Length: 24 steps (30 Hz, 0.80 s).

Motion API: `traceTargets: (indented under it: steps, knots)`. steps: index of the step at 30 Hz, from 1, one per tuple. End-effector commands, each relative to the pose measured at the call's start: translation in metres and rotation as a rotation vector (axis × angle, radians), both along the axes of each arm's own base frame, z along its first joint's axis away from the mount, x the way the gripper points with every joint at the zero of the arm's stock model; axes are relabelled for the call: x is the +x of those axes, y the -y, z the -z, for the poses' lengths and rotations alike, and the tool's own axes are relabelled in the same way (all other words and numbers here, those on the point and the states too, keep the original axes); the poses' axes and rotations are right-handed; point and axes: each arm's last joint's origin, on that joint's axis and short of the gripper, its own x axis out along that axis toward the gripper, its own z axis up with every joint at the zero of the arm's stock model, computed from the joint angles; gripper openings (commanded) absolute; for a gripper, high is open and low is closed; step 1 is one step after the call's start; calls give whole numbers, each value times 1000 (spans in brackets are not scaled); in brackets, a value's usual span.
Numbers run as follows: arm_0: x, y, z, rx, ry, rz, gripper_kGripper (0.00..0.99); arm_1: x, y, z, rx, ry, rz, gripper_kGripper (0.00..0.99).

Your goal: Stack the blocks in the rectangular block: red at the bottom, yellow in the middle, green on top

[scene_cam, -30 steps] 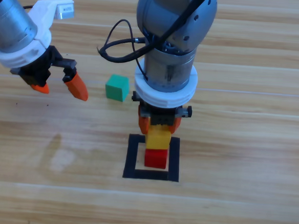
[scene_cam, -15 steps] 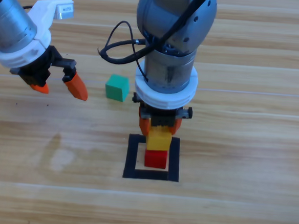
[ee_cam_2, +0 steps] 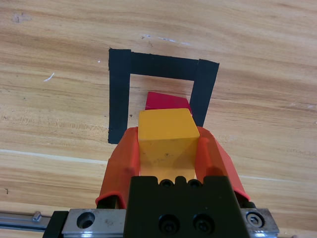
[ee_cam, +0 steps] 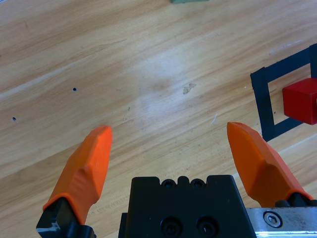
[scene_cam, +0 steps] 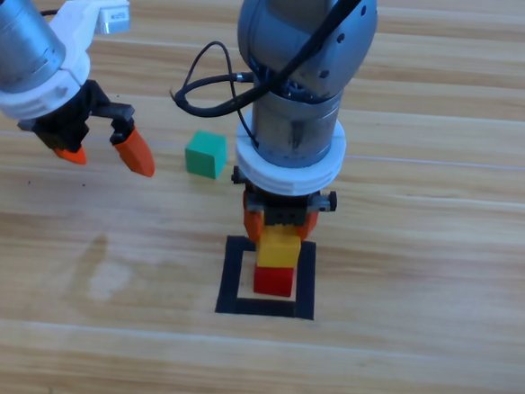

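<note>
Right gripper (scene_cam: 279, 223) pinches the yellow cube (scene_cam: 279, 249) just over the red cube (scene_cam: 274, 280) inside the tape square (scene_cam: 231, 276). Release looks pending; the teal-green cube (scene_cam: 205, 153) waits beside the spread left gripper (scene_cam: 101, 154).

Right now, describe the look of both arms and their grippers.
Both arms are grey metal cylinders. The right arm carries looped black cables. Each gripper has a black body and two pointed orange jaws: the left gripper, the right gripper. Screws dot the black bodies in the wrist views.
</note>
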Motion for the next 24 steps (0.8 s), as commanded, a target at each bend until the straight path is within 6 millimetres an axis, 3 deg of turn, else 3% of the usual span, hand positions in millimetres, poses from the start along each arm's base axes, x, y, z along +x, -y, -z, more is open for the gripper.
traceTargets:
  steps: [1, 6, 7, 8, 9, 10, 13, 18, 20, 24]
  knots:
    - [7, -9, 19, 6, -47, -19, 990, -14, -12, 50, -114, -61, -31, 0]
    - [7, -9, 20, 6, -48, -19, 990, -14, -12, 53, -121, -65, -31, 0]
    - [7, -9, 20, 6, -48, -19, 990, -13, -12, 53, -121, -65, -30, 115]
    - [7, -9, 20, 6, -48, -19, 990, -14, -12, 53, -121, -64, -28, 403]
    - [7, -9, 20, 6, -48, -19, 990, -14, -12, 53, -121, -64, -25, 773]
    - [7, -9, 20, 6, -48, -19, 990, -14, -12, 53, -122, -66, -27, 936]
    - [7, -9, 20, 7, -48, -18, 990, -14, -13, 51, -116, -64, -31, 989]
    - [7, -9, 21, 7, -49, -18, 990, -16, -14, 38, -88, -47, -48, 990]
    - [7, -9, 21, 8, -49, -18, 990, -16, -12, 20, -61, -22, -60, 990]
    - [12, -11, 22, 7, -42, -31, 990, -23, 6, -49, 19, 93, -71, 990]
